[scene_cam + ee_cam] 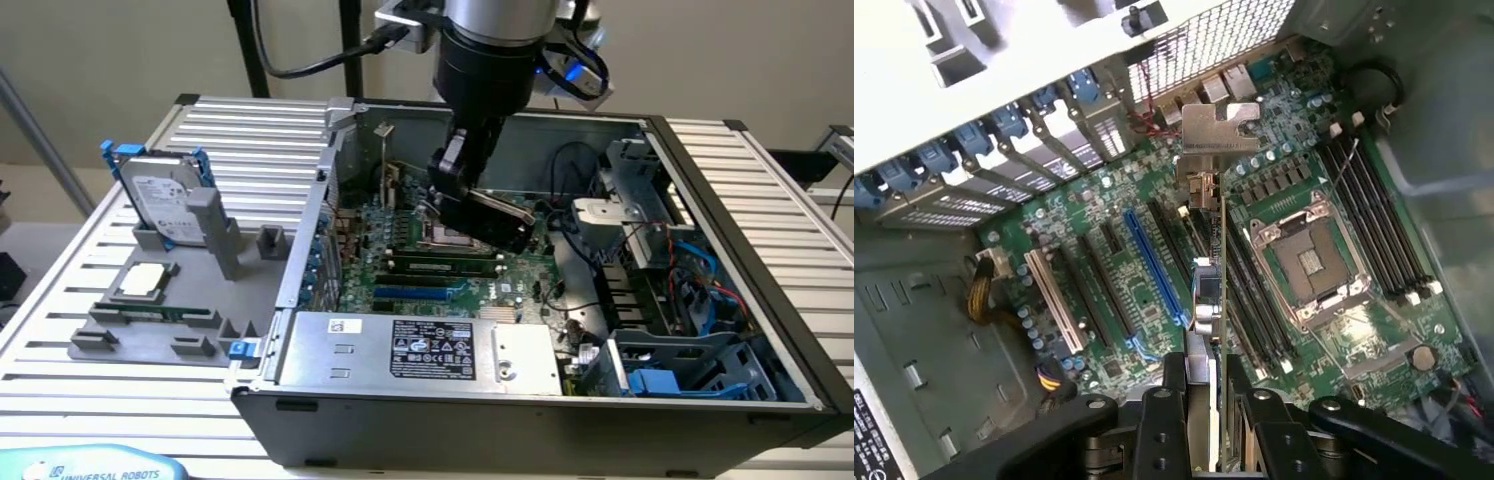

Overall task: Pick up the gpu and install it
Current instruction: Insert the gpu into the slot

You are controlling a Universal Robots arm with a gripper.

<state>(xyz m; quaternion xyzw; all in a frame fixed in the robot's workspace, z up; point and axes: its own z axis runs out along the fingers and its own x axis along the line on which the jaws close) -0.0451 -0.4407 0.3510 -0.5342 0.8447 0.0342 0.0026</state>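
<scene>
Over the motherboard (416, 272), tilted claw (1206, 400) around gpu (1216, 285)

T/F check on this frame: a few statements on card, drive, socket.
1. The gripper grips the graphics card. True.
2. The card is fully installed. False: it hangs tilted above the motherboard.
3. The hard drive stands upright on the grey fixture. True.
4. The socket holds the processor chip. False: the socket looks empty; the chip lies on the fixture.

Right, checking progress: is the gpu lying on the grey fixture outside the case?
No, the end effector holds the gpu over the motherboard.
</scene>
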